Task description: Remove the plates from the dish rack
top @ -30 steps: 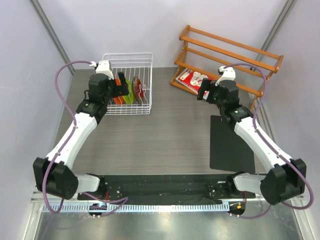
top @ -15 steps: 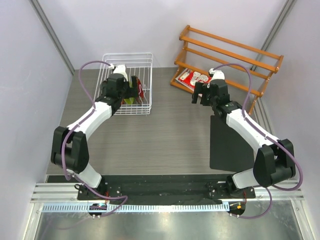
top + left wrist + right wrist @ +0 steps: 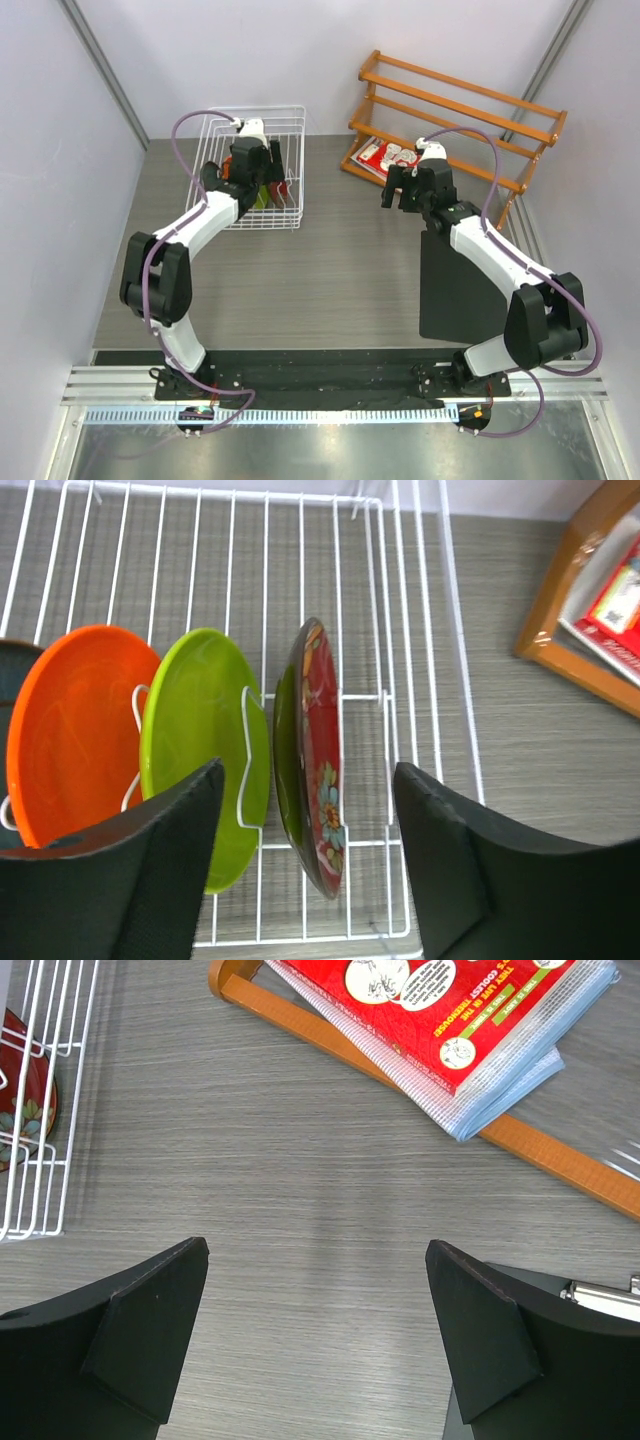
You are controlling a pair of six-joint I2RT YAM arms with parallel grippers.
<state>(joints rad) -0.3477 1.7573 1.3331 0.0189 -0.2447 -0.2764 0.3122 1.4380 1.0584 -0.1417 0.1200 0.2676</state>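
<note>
**Dish rack and plates.** The dish rack [image 3: 360, 695] stands at the far left of the tabletop [image 3: 320, 1210]. All four plates stand on edge in it, side by side in one row between the upright wire dividers. In the left wrist view, from left to right:
- the dark teal-grey plate [image 3: 8, 680], mostly cut off by the frame edge
- the orange plate [image 3: 70, 730]
- the lime green plate [image 3: 200, 730]
- the red floral plate [image 3: 322, 770], nearest the right wall of the rack

**Left arm.** The left fingers [image 3: 150, 880] are above the rack and stand apart. The red floral plate sits in the gap between them. One finger overlaps the lower edge of the lime green plate in the view. Neither finger is clamped on a plate.

**Right arm.** The right fingers [image 3: 130, 1330] stand wide apart over bare tabletop and hold nothing. They are between the rack and the orange wooden shelf [image 3: 300, 1020]. A red-and-white patterned pack [image 3: 450, 1010] lies on the bottom level of the shelf. A black mat [image 3: 460, 290] lies on the tabletop under the right arm.
</note>
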